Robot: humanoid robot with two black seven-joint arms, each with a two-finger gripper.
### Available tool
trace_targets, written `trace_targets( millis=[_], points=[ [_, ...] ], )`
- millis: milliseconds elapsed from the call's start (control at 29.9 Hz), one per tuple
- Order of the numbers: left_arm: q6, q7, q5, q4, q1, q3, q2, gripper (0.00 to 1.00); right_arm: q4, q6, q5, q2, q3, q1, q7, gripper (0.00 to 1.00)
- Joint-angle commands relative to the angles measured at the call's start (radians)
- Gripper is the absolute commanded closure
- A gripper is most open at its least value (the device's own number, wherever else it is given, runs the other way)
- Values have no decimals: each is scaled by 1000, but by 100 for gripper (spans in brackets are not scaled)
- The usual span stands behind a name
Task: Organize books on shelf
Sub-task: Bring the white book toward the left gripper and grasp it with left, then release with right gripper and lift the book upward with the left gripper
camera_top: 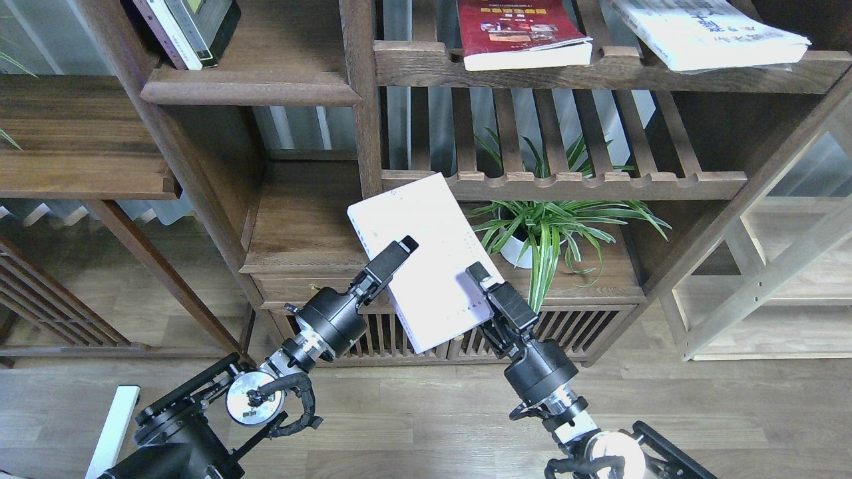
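Your left gripper (398,251) has its fingers clamped on the left edge of the thin pale book (426,259), and your right gripper (480,276) is open at its right edge, so you're holding it with the left arm alone in mid-air, tilted, in front of the bookcase and well below the flat shelf (249,85). You look to be mid-carry; next you'd need to raise and stand it beside the upright books (190,30) there. It's slim and plain-covered, with the red book (522,33) and large white book (705,30) lying on the slatted shelf (599,66).
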Motion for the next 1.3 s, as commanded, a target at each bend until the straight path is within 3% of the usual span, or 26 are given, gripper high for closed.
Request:
trace_targets(
  millis=[0,167,635,903,1103,1271],
  points=[
    [0,0,3,-31,11,1,24,98,-8,0,2,-3,48,2,0,20],
    [0,1,12,-96,28,1,112,98,-20,0,2,-4,99,3,0,14],
    [0,5,136,-261,73,-31,299,98,-80,0,0,-36,142,6,0,11],
    [0,25,334,-387,71,-161,423,98,-97,0,0,-69,150,32,2,7],
    [0,84,384,-490,74,-301,544,98,-106,0,0,-75,157,34,2,6],
    [0,87,384,-541,76,-391,630,98,-117,0,-3,-75,156,40,0,5]
  ],
)
